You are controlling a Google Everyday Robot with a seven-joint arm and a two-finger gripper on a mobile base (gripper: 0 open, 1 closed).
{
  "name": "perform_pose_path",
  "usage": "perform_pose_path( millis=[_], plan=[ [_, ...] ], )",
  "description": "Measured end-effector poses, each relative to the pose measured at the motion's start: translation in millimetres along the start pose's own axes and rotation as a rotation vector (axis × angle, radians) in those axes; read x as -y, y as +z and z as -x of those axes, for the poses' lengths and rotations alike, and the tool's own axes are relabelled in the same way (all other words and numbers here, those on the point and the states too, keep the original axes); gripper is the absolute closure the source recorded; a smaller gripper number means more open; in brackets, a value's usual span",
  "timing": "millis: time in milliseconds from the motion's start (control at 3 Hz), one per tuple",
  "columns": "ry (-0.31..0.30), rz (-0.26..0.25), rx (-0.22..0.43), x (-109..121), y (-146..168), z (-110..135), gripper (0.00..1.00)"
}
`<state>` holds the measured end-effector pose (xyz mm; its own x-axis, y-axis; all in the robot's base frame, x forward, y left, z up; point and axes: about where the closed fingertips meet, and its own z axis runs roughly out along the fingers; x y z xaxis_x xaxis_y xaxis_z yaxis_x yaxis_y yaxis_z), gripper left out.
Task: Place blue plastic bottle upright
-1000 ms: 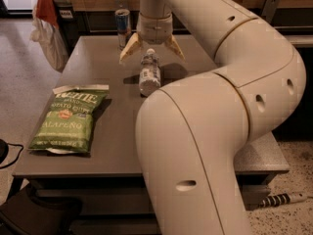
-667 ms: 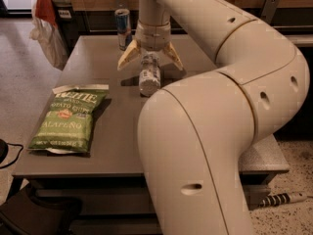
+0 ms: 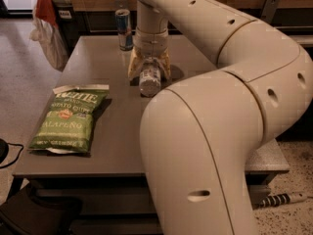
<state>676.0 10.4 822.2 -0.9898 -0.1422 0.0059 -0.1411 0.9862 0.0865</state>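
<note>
Lower and narrower than a second ago, your claw (image 3: 149, 66) is now closing on the bottle (image 3: 149, 83) from both sides. You'll find it lying flat near the bench's (image 3: 122, 136) far edge.

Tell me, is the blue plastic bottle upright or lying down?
Lying down. The blue plastic bottle rests lengthwise on the table, one end facing the camera; the gripper is down over it.

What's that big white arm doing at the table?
A robot arm's end effector is down at the table, right over a small clear plastic bottle lying on its side. The bottle is not upright yet. A green chip bag lies further left in the view, and a slim can stands near the far edge.
</note>
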Motion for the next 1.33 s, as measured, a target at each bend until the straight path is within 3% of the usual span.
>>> perform_pose_path(
  millis=[1000, 1333],
  plan=[
    [-0.001, 0.006, 0.015, -3.1, 3.0, 5.9, 0.99],
    [-0.001, 0.007, 0.016, -3.4, 3.5, 6.4, 1.0]
  ],
)
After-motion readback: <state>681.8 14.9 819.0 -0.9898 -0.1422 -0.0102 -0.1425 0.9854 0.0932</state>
